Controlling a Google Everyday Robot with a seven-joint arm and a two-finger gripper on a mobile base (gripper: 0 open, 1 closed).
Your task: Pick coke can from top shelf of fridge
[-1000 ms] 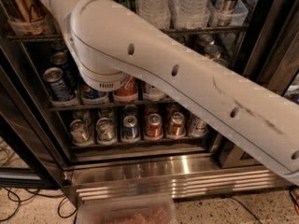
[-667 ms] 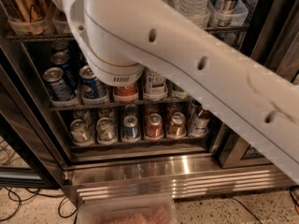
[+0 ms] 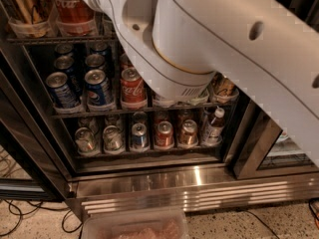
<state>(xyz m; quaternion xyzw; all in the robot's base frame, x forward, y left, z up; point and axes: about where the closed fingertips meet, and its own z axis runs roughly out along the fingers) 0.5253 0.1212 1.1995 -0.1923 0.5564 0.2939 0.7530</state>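
Observation:
A red coke can (image 3: 70, 5) with white script stands in a clear tray on the top shelf (image 3: 55, 38), at the upper left of the fridge (image 3: 149, 176). A second coke can (image 3: 132, 87) stands on the rack below. My white arm (image 3: 209, 44) crosses the view from the lower right to the top left, and its round joint covers the middle of the shelves. My gripper is beyond the top edge, out of view.
Blue Pepsi cans (image 3: 97, 88) stand left of the lower coke can. Several cans (image 3: 139, 136) and a small bottle (image 3: 214, 126) fill the bottom rack. A clear plastic box (image 3: 134, 227) lies on the floor in front, with cables (image 3: 20, 214) at the left.
My arm's round joint has moved to the right. The cans on the left of the middle rack and the red can on the top shelf now show.

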